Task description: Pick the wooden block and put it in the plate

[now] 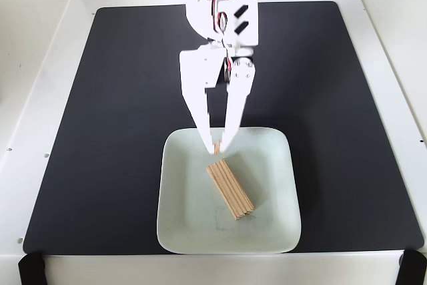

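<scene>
**Block lying flat in the plate, claw drawn together above it**

The wooden block [231, 189] lies flat inside the plate [187, 231], set on a diagonal in the fixed view: one end points toward the plate's upper left, the other toward its lower right. Its grooved face is up, the lengthwise lines plain to see. It sits near the middle of the plate, a little above centre, clear of the raised rim on all sides. A faint smudge [221, 222] shows on the plate floor just below the block's lower end.

The claw [217, 147] hangs over the plate's upper part, its two white fingers brought together so the tips meet or nearly meet, with nothing between them. The tips are just above the block's upper end; whether they touch it cannot be told from this view.

The plate rests on a black mat [120, 118] near its lower edge, and the mat lies on the white bench [40, 45]. The arm [219, 11] reaches in from the top of the view.
</scene>
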You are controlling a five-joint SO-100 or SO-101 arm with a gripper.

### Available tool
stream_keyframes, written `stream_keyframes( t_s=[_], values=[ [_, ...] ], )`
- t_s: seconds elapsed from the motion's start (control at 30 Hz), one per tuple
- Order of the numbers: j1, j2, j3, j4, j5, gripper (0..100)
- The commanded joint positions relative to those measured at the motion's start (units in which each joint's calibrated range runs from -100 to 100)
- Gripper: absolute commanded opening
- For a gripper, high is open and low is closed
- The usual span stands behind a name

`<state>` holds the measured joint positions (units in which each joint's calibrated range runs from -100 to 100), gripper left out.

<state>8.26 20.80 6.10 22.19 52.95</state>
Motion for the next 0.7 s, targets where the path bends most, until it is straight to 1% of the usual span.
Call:
stream_keyframes(
  t_s=[0.0, 0.2, 0.37, 0.5, 0.6, 0.67],
  values=[
    [-0.08, -13.68, 12.02, -0.59, 0.07, 1],
    [-0.08, -38.77, 41.35, -0.59, 0.23, 1],
    [-0.31, -63.94, 66.19, -0.59, 0.23, 1],
    [-2.55, -84.7, 84.54, -0.59, 0.28, 1],
    [-3.89, -96.99, 93.9, 0.56, -0.09, 1],
    [-5.12, -101.14, 93.36, 7.72, -0.09, 1]
  ],
)
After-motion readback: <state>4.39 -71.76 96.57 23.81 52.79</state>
